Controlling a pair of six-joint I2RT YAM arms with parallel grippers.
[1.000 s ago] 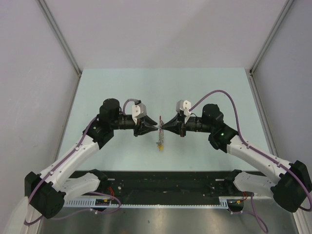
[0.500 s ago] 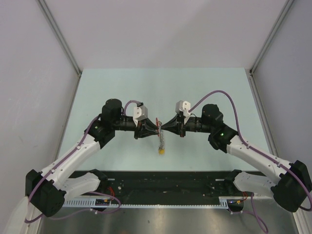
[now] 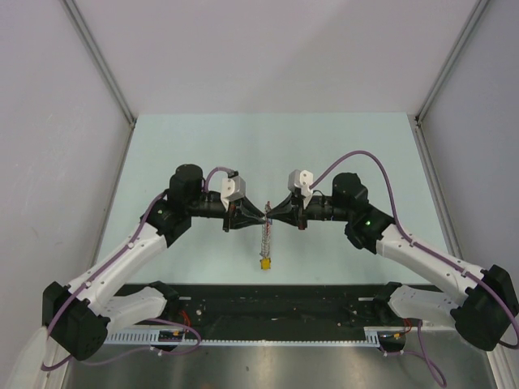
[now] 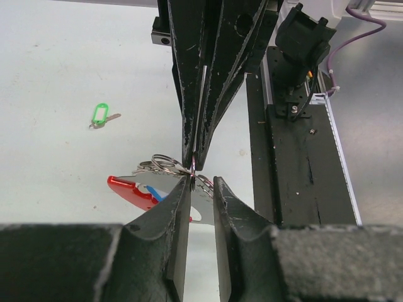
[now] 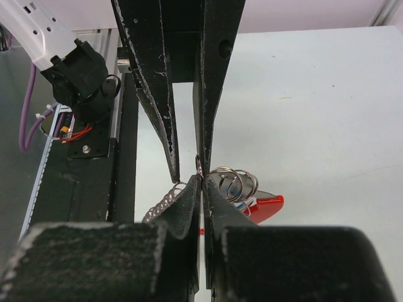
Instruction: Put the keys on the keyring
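The keyring (image 3: 264, 237) hangs between both grippers above the table, its chain ending in a yellow tag (image 3: 264, 262). My right gripper (image 3: 270, 214) is shut on one of its silver rings, seen in the right wrist view (image 5: 201, 178). My left gripper (image 3: 257, 213) faces it tip to tip; its jaws stand slightly apart (image 4: 201, 182) with the rings (image 4: 158, 166) beside its left finger. The red segment (image 4: 129, 187) and a blue key head (image 4: 157, 192) hang by the rings. The green key (image 4: 101, 114) lies alone on the table; the top view does not show it.
A black rail (image 3: 276, 312) with cables runs along the table's near edge, also in the left wrist view (image 4: 302, 157). Grey walls enclose the pale table (image 3: 186, 154) at the left, right and back.
The chain and yellow tag have dropped lower and now hang straight down. The meeting point of the grippers has stayed almost still.
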